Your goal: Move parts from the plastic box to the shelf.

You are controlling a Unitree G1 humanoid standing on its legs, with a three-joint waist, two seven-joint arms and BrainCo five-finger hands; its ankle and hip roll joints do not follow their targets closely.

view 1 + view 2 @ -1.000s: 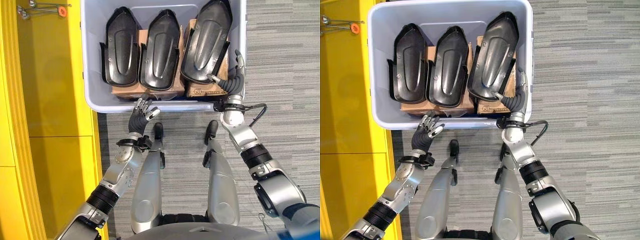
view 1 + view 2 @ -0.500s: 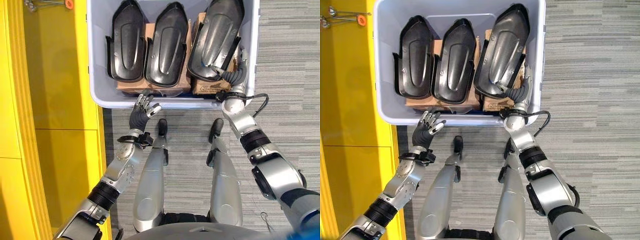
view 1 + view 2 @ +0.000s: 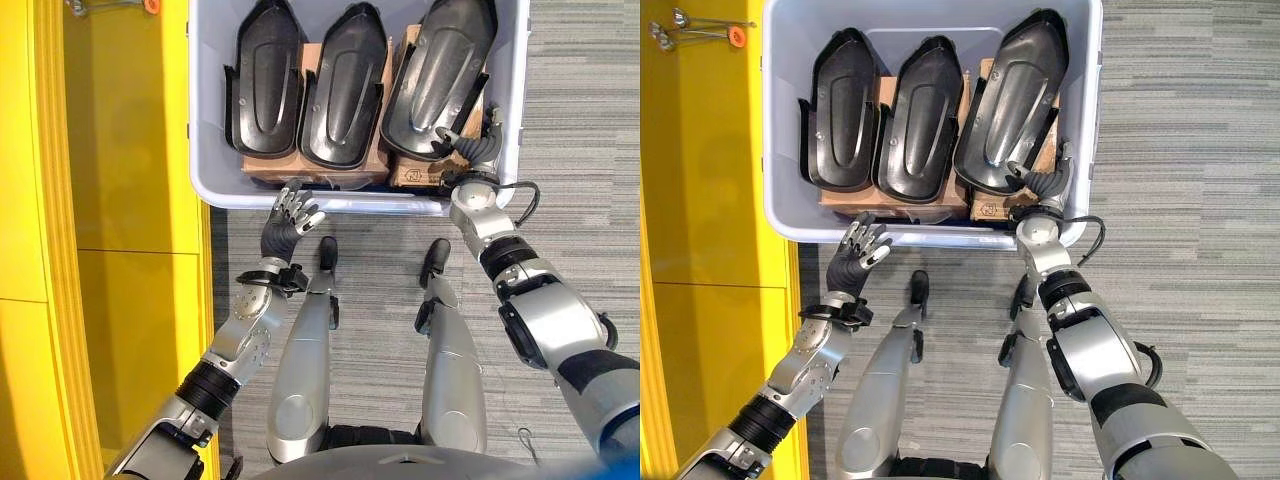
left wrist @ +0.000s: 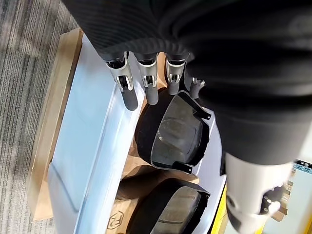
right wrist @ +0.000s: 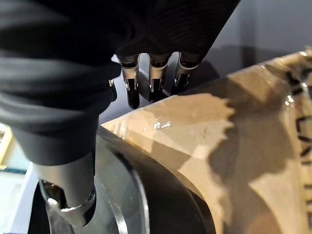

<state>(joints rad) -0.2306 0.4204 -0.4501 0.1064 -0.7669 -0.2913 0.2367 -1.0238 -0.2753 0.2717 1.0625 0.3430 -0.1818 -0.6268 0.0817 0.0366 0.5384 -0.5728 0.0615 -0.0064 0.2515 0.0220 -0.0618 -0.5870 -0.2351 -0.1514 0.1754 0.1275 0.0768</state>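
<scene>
Presently: three black moulded plastic parts (image 3: pixel 923 120) on brown cardboard boxes (image 3: pixel 420 172) inside grey plastic box (image 3: pixel 780 215). Right hand (image 3: pixel 1045 186) open at rightmost part (image 3: pixel 1008 102); left hand (image 3: pixel 856 252) fingers spread, empty, beside near rim.

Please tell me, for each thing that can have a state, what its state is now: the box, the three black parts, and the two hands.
Plastic box: open-topped, holding three parts on cardboard.
Left black part: lying in the box, untouched.
Middle black part: lying in the box, untouched.
Right black part: in the box, right hand at its near end.
Left hand: open, at the box's near rim.
Right hand: inside the box; open.
</scene>
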